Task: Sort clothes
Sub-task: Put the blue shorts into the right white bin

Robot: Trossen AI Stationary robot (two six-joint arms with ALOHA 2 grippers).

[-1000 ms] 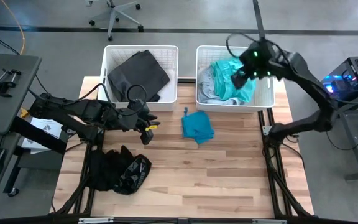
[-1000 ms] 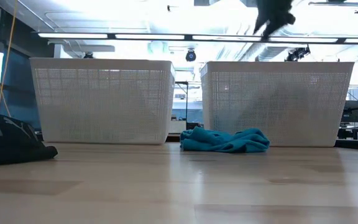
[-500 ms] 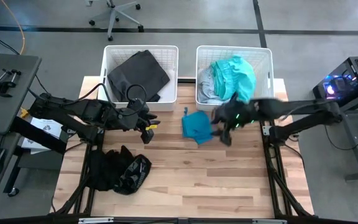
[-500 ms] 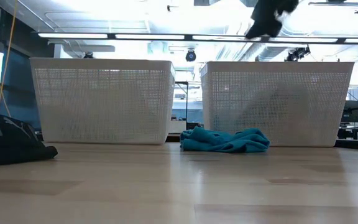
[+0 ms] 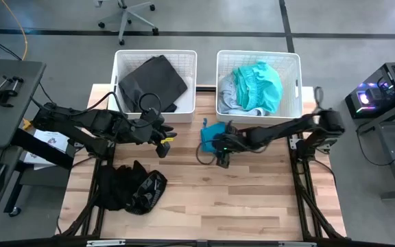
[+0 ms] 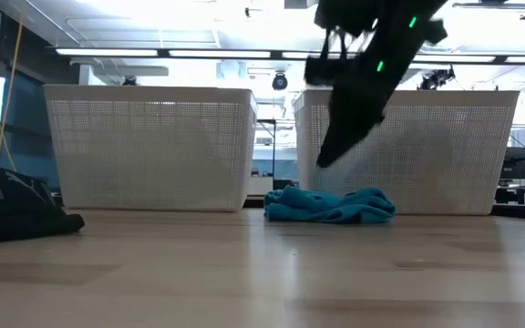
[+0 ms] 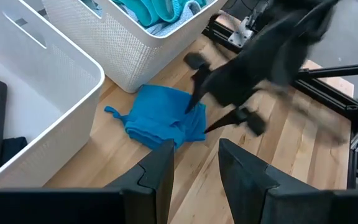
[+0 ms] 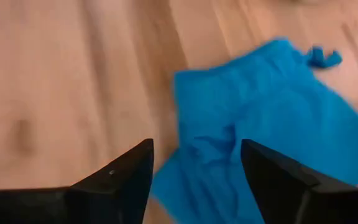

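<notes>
Low view, front to back: the shiny black garment (image 6: 12,205) is lying at the near left edge of the worktop (image 6: 262,273), and the bright blue garment (image 6: 331,204) is lying crumpled in the middle, just in front of the gap between the two white bins. Right wrist view: the right hand (image 8: 194,168) is hovering above this blue garment (image 8: 260,155) with its fingers spread wide and holding nothing. High view: the left hand (image 5: 162,137) is waiting over the left side of the worktop, beside the left bin (image 5: 155,55); whether it is open cannot be told here, but in the left wrist view its fingers (image 7: 160,171) are standing a narrow gap apart, empty. Farther back, the dark grey garment (image 5: 153,79) is lying in the left bin, while the teal garment (image 5: 259,86) is resting on paler cloth in the right bin (image 5: 258,56).

Step in hand, as judged: picking up the bright blue garment. Lowering the wide fingers over a raised fold near its middle, rather than a flat edge, should give a firm pinch and stop the cloth from trailing.
</notes>
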